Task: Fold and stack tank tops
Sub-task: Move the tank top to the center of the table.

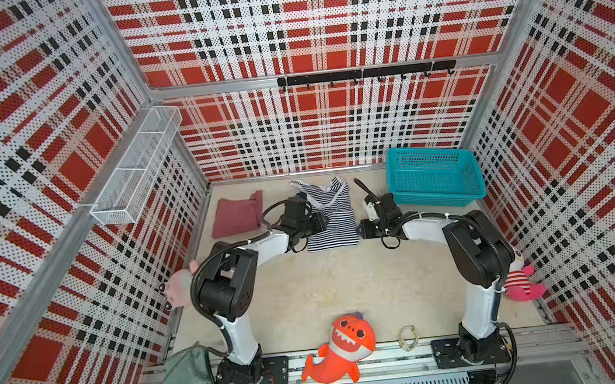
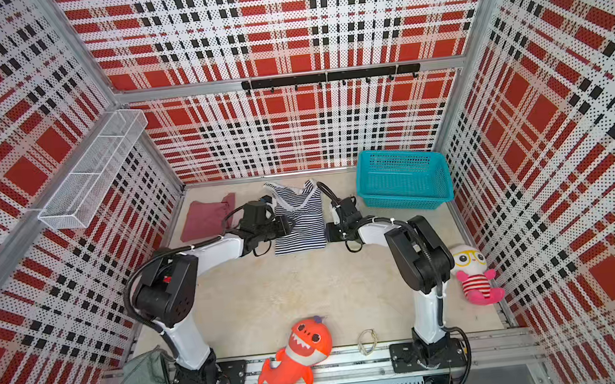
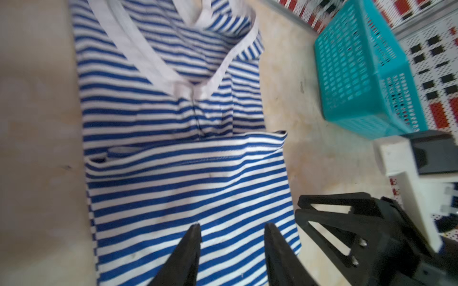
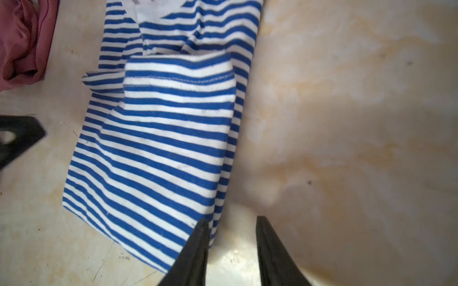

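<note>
Two containers round the table (image 1: 306, 277): wire shelf (image 1: 134, 167) on the side wall, teal basket (image 1: 436, 192) at the back corner, bare mesh showing in both. Striped tank top (image 1: 334, 225) lies part-folded between my arms, maroon tank top (image 1: 237, 217) bunched nearby, not touching. Left gripper (image 3: 232, 225) hangs spread over the stripes, right gripper (image 4: 231, 219) spread at its edge, nothing pinched.

With the table (image 1: 326, 287) read as a clock face in a top view, twelve at the far wall, the striped tank top (image 1: 329, 217) lies at twelve. The plain tank top (image 1: 237, 215) lies at eleven (the two lie apart). The basket (image 1: 437, 192) stands at one. The shark plush (image 1: 346, 347) lies at six, on the front rail (image 1: 391, 358), and the towel (image 1: 181, 378) at seven.
</note>
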`<state>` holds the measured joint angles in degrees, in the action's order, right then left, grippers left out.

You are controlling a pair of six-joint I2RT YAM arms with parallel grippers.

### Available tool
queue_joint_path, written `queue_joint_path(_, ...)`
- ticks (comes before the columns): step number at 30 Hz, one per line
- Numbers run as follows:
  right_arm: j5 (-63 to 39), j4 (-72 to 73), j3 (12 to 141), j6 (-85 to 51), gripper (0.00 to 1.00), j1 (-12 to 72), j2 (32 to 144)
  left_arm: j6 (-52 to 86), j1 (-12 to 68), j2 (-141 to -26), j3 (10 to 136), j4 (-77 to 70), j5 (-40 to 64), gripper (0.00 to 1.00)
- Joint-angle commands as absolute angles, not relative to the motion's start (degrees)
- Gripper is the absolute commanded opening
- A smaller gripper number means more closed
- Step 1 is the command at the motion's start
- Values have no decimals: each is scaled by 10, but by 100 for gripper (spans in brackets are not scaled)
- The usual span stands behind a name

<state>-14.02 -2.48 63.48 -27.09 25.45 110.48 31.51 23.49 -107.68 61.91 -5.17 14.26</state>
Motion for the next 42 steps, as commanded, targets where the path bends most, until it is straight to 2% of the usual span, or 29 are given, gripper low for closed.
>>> queue_joint_path(1,-177,56,630,-306,35,261,1117,328,236,-1105,606,-76,136,46)
queue_joint_path(4,-182,71,620,-313,29,267,1127,329,240,-1112,585,-80,135,45)
queue_joint_path(8,-175,71,600,-328,11,280,1122,331,242,-1105,537,-78,143,45)
queue_joint_path(14,-146,55,534,-346,1,315,1078,340,261,-1050,424,-72,146,43)
queue_joint_path(20,-132,30,436,-409,2,395,997,376,309,-946,300,-35,145,42)
queue_joint_path(23,-123,-13,409,-437,6,442,946,389,317,-879,268,9,142,42)
queue_joint_path(26,-100,-71,409,-435,18,449,875,377,300,-804,296,86,131,42)
queue_joint_path(29,-57,-139,446,-391,34,422,817,343,260,-761,375,146,124,42)
queue_joint_path(31,-38,-173,479,-354,38,385,803,321,236,-766,429,150,134,43)
queue_joint_path(34,-21,-185,514,-321,39,333,809,301,237,-817,496,153,146,43)
queue_joint_path(38,12,-182,563,-262,35,304,849,311,298,-891,531,125,146,43)
queue_joint_path(42,28,-190,621,-204,30,288,915,350,342,-940,504,55,163,43)
